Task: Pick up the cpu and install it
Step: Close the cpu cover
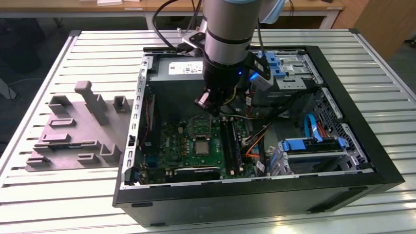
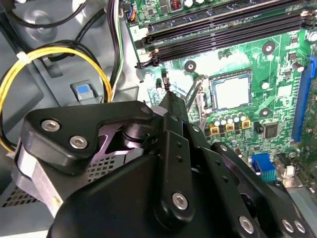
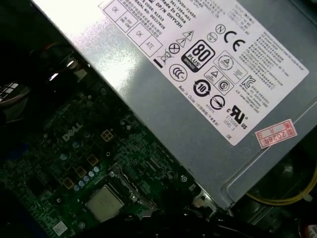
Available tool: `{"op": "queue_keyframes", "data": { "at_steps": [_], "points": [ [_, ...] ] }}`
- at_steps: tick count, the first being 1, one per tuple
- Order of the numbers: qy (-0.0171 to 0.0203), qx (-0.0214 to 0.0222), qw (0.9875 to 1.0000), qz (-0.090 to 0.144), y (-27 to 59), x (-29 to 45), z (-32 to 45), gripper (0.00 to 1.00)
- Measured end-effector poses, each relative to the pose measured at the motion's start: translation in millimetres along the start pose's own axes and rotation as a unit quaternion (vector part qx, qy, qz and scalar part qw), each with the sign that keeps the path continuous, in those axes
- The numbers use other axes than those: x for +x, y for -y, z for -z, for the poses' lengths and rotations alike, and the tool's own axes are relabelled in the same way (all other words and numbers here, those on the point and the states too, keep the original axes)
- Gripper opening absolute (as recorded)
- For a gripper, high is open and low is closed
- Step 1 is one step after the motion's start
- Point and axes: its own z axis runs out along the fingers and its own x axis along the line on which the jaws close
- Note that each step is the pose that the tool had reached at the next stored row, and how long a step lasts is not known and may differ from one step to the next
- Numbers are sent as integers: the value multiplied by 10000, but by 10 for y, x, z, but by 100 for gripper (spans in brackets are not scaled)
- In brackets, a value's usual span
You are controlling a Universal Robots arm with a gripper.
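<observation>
The cpu [image 1: 203,147] is a small silvery-grey square lying flat inside the metal-framed socket [image 2: 214,94] on the green motherboard [image 1: 175,141]. It appears in both wrist views, cpu [image 2: 231,91] and cpu [image 3: 104,203]. My gripper [image 1: 202,108] hangs inside the open computer case, above the board and a little toward the power supply from the socket. In the second wrist view the gripper [image 2: 167,96] narrows to one thin tip, its fingers together with nothing between them, apart from the cpu.
The black case [image 1: 364,146] lies open on a slatted metal table [image 1: 390,63]. A grey plastic fixture [image 1: 71,131] stands at the exterior view's left. The power supply [image 3: 208,74], memory slots [image 2: 223,25], yellow cables [image 2: 59,52] and blue drive brackets [image 1: 312,145] crowd around the socket.
</observation>
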Motion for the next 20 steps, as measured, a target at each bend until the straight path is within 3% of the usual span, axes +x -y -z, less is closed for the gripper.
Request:
{"op": "queue_keyframes", "data": {
  "at_steps": [4, 9, 20],
  "points": [
    [-5, 2, 10000, 83, -2, 2, 0, 11],
    [-23, 8, 9993, 370, -3, 3, -1, 11],
    [-32, 11, 9987, 514, -26, 24, 15, 11]
  ]
}}
